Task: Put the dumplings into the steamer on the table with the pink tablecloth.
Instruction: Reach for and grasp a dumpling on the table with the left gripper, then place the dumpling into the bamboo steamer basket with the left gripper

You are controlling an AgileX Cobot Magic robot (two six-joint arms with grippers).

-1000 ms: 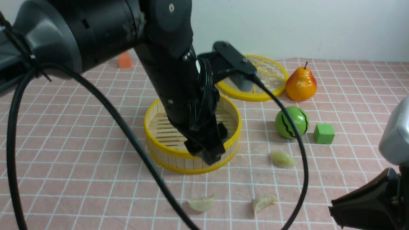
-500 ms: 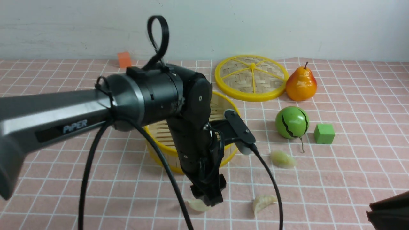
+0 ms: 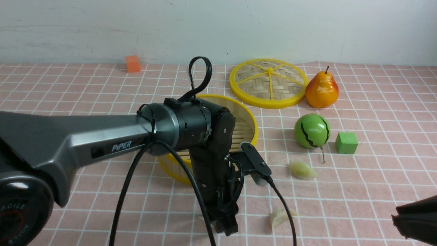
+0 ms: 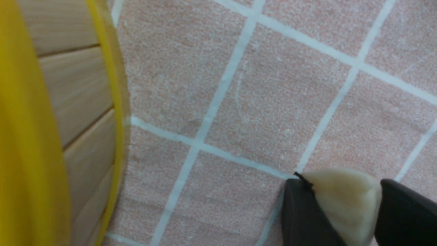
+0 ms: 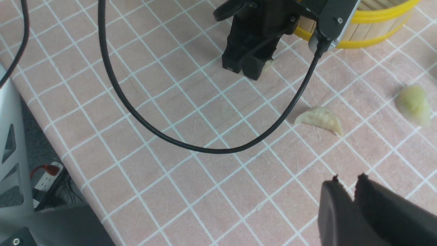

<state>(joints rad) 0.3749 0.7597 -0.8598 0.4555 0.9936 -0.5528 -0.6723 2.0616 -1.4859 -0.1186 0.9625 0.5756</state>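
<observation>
Progress is early: your left gripper (image 4: 341, 182) pinches one dumpling (image 4: 341, 205); two dumplings (image 3: 302, 170) (image 3: 280, 217) lie loose; right gripper (image 5: 347, 179) narrow, empty.

Left arm (image 3: 102, 138) bent down before steamer (image 3: 252, 118)
Fingers (image 3: 229, 228) near the table (image 3: 375, 102); two dumplings (image 3: 302, 170) (image 3: 280, 217) lie to their right.

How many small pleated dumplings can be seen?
3. One pale green dumpling lies near the green striped ball; one cream dumpling lies nearer the camera; a third dumpling is in the left gripper. Others may hide behind the arm.
</observation>
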